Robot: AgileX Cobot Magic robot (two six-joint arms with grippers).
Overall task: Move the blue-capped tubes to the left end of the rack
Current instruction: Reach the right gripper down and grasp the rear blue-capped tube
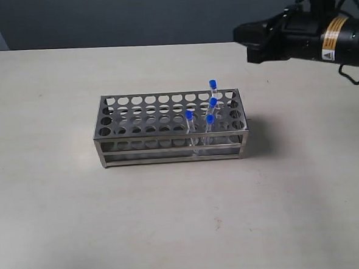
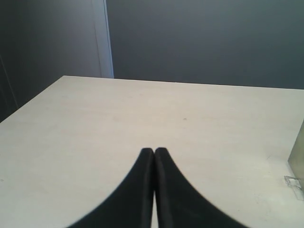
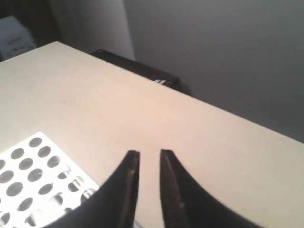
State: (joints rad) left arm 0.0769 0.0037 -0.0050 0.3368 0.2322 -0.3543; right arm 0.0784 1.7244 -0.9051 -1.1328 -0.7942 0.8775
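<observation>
Pale table [image 1: 63, 227] under rack [image 1: 167, 136]; yellow arm label [image 1: 331, 38], unreadable.

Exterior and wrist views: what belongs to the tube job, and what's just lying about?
Job:
blue-capped tubes, all four
rack
right gripper
left gripper

Lying about:
dark box, in the background
pale box, in the background

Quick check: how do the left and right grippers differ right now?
The left gripper is shut, its fingers touching, while the right gripper has a narrow gap between its fingers. The left gripper's wrist view shows mostly bare table, while the right gripper's wrist view takes in the top plate of the rack. Both have black fingers and hold nothing.
</observation>
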